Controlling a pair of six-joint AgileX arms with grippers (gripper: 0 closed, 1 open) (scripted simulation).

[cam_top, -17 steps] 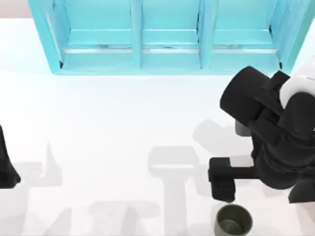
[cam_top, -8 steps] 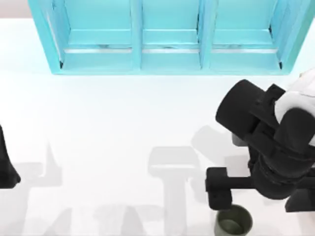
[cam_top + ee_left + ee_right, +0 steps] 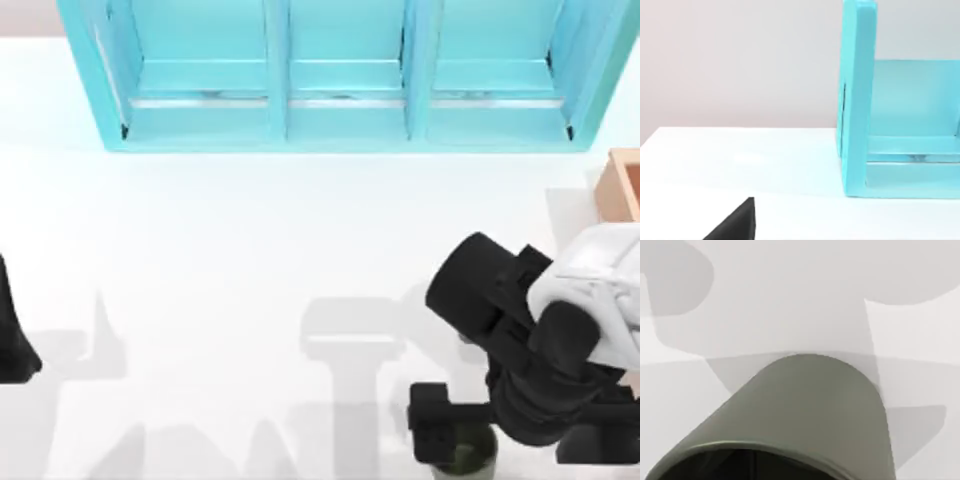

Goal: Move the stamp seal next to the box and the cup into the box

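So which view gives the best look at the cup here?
The right wrist view: the cup appears close up, with its olive wall and dark rim. In the top view, the right arm covers most of it. The left wrist view faces the shelf unit.

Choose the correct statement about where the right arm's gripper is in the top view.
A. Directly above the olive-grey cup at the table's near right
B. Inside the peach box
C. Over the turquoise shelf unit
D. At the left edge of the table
A: in the top view the right gripper overlaps the cup at the table's near right, and the right wrist view has the cup close beneath.
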